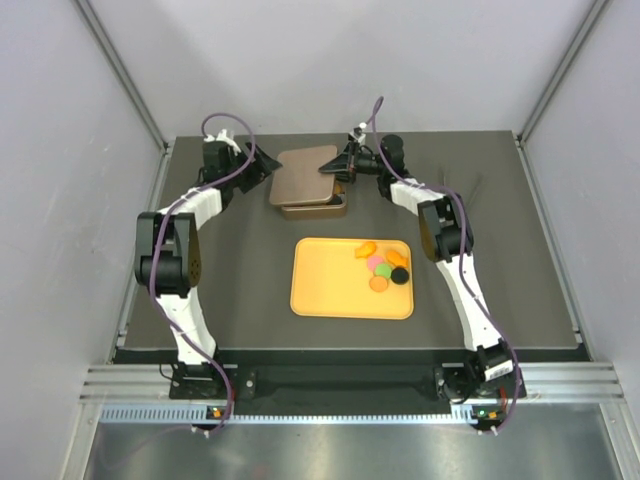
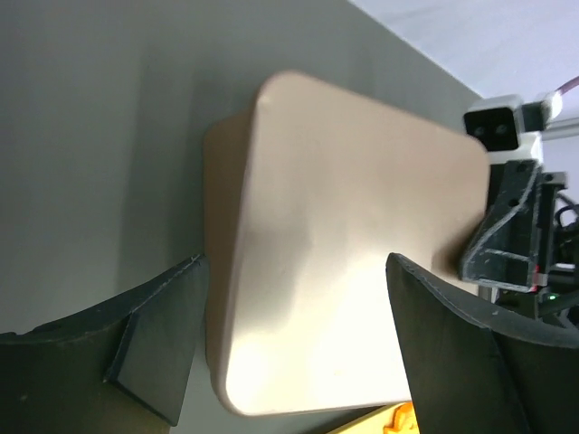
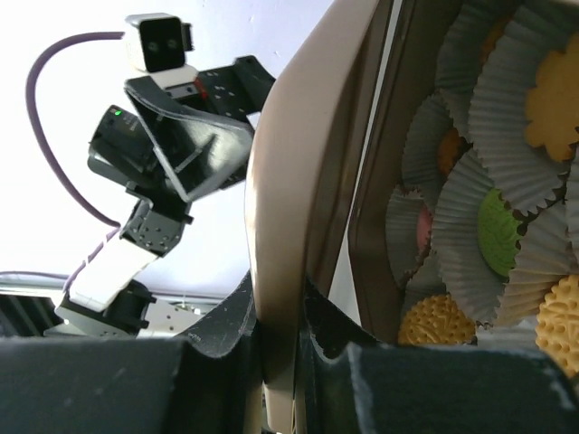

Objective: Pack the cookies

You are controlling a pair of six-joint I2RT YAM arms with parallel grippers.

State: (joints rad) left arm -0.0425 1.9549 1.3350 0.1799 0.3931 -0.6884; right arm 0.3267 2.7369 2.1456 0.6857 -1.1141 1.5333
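Right end effector is nipped narrow on the rim of the brown lid, holding it ajar over the tin. Left end effector is wide and empty at the tin's left side. Cookies: a small loose cluster on the yellow tray on the counter just in front of the tin, and more sit in paper cups inside the tin. Judged light, thin, stiff but brittle. Pinch each gently by its edges, across the disc, since a hard squeeze could snap it.

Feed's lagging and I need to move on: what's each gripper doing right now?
Left gripper: open, at the tin lid, holding nothing.
Right gripper: closed on the tin lid's edge.
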